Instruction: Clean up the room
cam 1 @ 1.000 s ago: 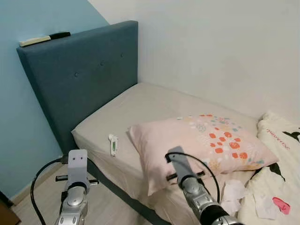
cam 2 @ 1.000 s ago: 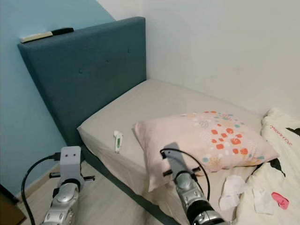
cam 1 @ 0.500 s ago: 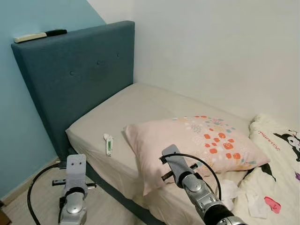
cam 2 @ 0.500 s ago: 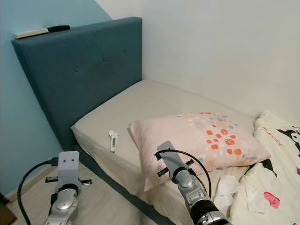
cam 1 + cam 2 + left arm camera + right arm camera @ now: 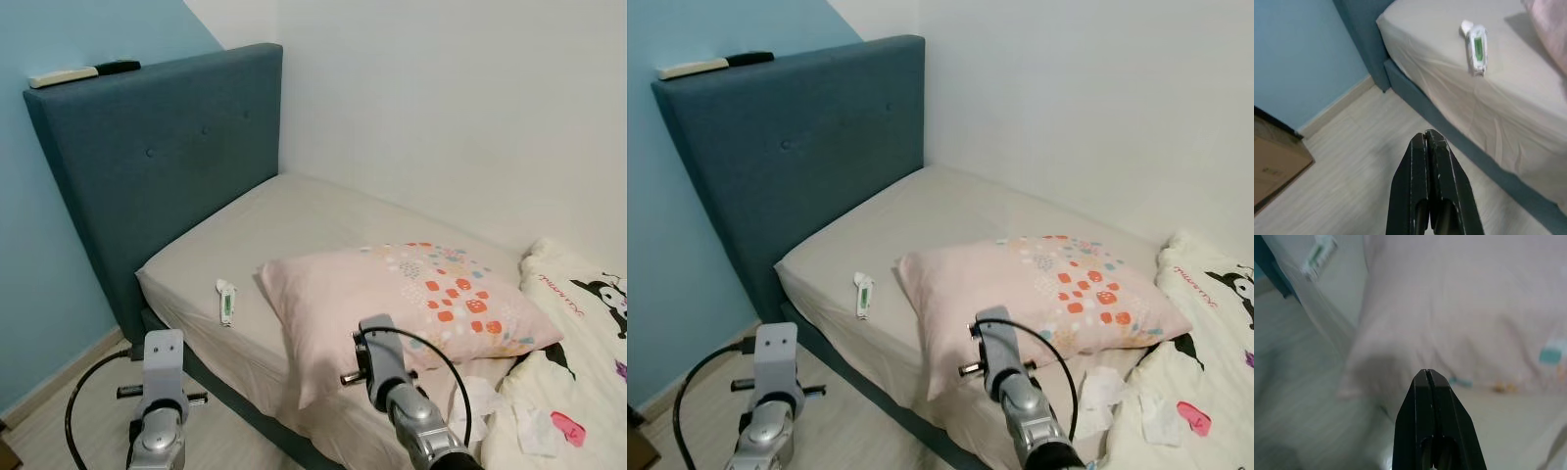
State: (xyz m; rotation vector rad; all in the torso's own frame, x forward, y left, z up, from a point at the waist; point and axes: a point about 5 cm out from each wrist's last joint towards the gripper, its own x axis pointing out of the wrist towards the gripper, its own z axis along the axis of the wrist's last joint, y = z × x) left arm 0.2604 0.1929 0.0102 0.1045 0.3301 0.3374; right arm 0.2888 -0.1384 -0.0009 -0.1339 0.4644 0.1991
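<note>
Fingers of the left gripper (image 5: 1426,142) are pressing flat against each other with nothing between them, hovering above the pale wood floor (image 5: 1352,186) beside the bed's near edge. Those of the right gripper (image 5: 1426,377) are likewise closing tight together and gripping nothing, pointing at the front edge of the pink pillow (image 5: 392,304), which is overhanging the side of the mattress. Outward from the left gripper, a small white thermometer (image 5: 1477,47) with a green display is lying on the beige sheet of the bed (image 5: 294,220), close to the mattress edge and just beside the pillow's corner without touching it; its long axis is running roughly across the bed, from the near edge toward the wall, with its rounded tip pointing away from the robot. The pillow, patterned with orange and teal spots, is lying with its long side along the bed's length. Past the pillow, a white blanket (image 5: 578,323) with cartoon prints is bunching up at the right, and crumpled white tissues (image 5: 1104,387) and a small pink item (image 5: 1192,416) are lying near it. A blue upholstered headboard (image 5: 167,166) is rising at the bed's left end, with a long cream brush-like object with a black end lying on top. A brown cardboard box (image 5: 1273,161) is sitting on the floor by the blue wall.
</note>
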